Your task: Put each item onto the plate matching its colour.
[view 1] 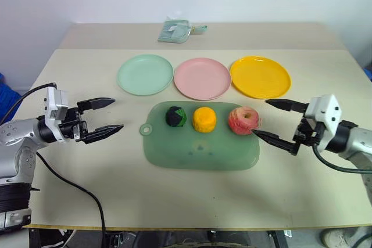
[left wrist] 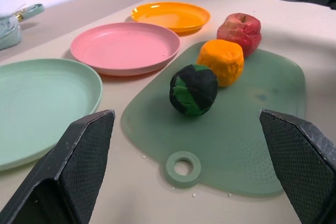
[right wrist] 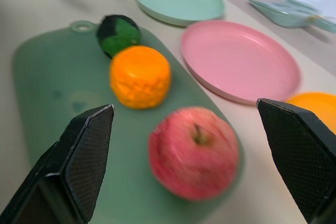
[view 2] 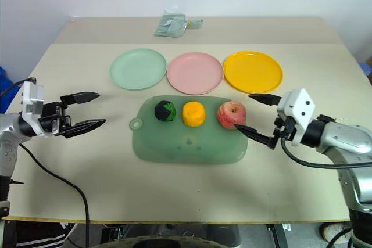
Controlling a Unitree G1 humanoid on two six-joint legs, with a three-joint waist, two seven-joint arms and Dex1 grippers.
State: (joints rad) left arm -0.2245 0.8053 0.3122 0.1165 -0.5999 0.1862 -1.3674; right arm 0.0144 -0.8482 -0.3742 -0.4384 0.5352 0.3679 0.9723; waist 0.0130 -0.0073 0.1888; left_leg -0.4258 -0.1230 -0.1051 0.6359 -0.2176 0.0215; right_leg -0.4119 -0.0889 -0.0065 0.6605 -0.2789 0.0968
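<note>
Here the 3 fruits sit in a row along the far edge of the green mat (view 1: 200, 146): the dark green-and-black ball (view 1: 176, 117) on the left, the orange-yellow lumpy ball (view 1: 204, 119) in the middle, the pinkish-red apple (view 1: 243, 121) at the right, close to the mat's right corner. Small gaps separate them; none touch. The near half of the mat is bare, and its ring tab (view 1: 146, 129) juts from the left edge.

Beyond the mat, 3 plates stand in a line: the mint green plate (view 1: 145, 74), the pink plate (view 1: 203, 78) and the yellow plate (view 1: 260, 76), rims almost meeting.

The right gripper (view 1: 273, 121) hovers just right of the apple, jaws spread wide and holding nothing; its near finger reaches toward the mat's right edge beside the apple. The left gripper (view 1: 107, 115) hangs over bare table (view 1: 87, 190) to the left of the mat, well apart from it, jaws also wide and empty.

A pale teal dustpan (view 1: 176, 30) lies near the table's far edge, behind the plates.
</note>
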